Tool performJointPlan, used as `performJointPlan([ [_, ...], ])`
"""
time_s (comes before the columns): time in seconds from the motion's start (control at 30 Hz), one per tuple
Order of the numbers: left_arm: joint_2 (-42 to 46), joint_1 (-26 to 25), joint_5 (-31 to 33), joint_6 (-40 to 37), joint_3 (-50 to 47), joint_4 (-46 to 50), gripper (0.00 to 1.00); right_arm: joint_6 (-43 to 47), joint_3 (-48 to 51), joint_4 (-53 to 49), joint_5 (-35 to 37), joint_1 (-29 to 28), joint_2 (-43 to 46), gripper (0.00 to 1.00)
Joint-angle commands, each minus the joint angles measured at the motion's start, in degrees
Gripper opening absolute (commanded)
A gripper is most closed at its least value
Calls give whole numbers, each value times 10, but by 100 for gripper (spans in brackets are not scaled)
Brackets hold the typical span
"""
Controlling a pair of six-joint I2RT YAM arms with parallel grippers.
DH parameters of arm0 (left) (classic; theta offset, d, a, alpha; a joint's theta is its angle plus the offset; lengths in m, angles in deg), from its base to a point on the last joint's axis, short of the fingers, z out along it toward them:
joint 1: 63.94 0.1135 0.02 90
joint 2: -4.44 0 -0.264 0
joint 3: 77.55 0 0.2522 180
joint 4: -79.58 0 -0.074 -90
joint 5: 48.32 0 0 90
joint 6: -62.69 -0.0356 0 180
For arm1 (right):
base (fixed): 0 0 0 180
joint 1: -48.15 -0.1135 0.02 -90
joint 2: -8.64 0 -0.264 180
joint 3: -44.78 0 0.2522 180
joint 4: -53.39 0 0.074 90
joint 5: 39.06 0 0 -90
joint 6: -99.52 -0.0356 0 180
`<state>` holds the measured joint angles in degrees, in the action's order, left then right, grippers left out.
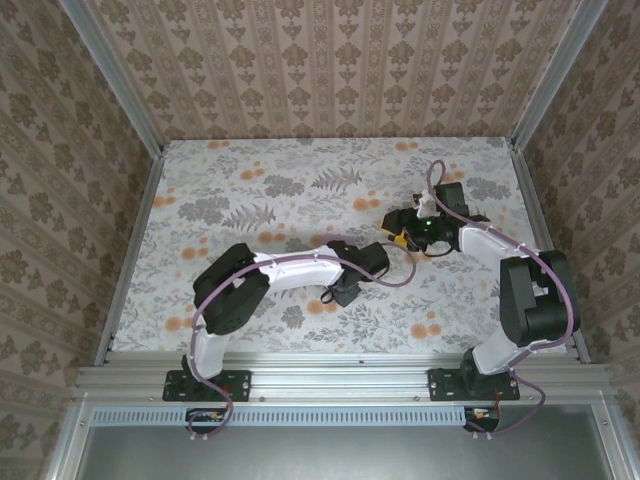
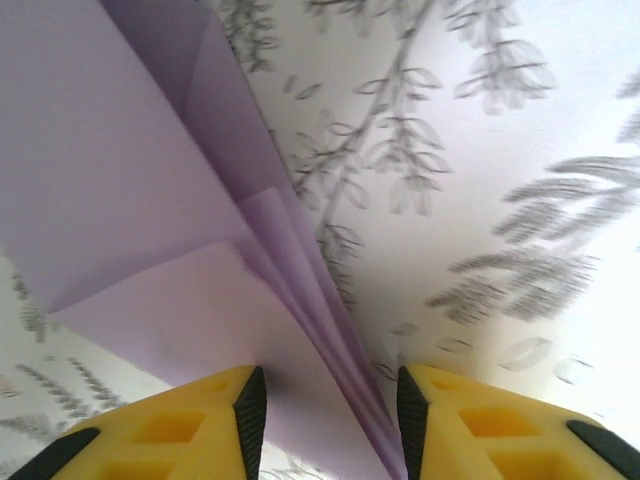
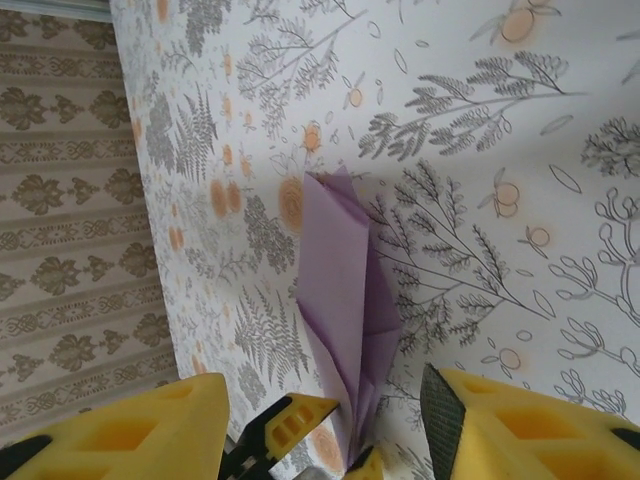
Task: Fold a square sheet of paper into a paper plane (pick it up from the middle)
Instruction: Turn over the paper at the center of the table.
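The square sheet of paper is folded into a pale lilac paper plane, a narrow dart with a centre crease, lying on the floral tabletop. In the left wrist view its layered spine runs down between my left gripper's yellow fingers, which stand apart. My right gripper hangs open and wide well above and to the right of the plane's narrow end, not touching it. The left gripper's fingertips show there on either side of that end. From above, both grippers meet at the table's centre right.
The floral tabletop stretches out to the left and back. Patterned walls with metal posts close in three sides. A metal rail runs along the near edge, where both arm bases are bolted.
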<state>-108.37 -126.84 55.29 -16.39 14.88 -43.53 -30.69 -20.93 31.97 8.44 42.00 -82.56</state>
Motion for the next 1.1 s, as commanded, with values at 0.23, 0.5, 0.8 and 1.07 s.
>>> performJointPlan([
  [0.23, 160, 102, -297, 27, -40, -47, 50, -5, 41, -13, 5, -44, 46, 52],
  [0.5, 242, 229, -358, 60, -106, -65, 52, -60, 40, 17, 67, -150, 67, 40],
  [0.8, 269, 336, -428, 112, -185, -137, 52, -77, -5, 30, 116, -256, -20, 26],
  [1.07, 258, 355, -446, 121, -201, -163, 53, -46, -29, 6, 146, -267, -77, 19],
])
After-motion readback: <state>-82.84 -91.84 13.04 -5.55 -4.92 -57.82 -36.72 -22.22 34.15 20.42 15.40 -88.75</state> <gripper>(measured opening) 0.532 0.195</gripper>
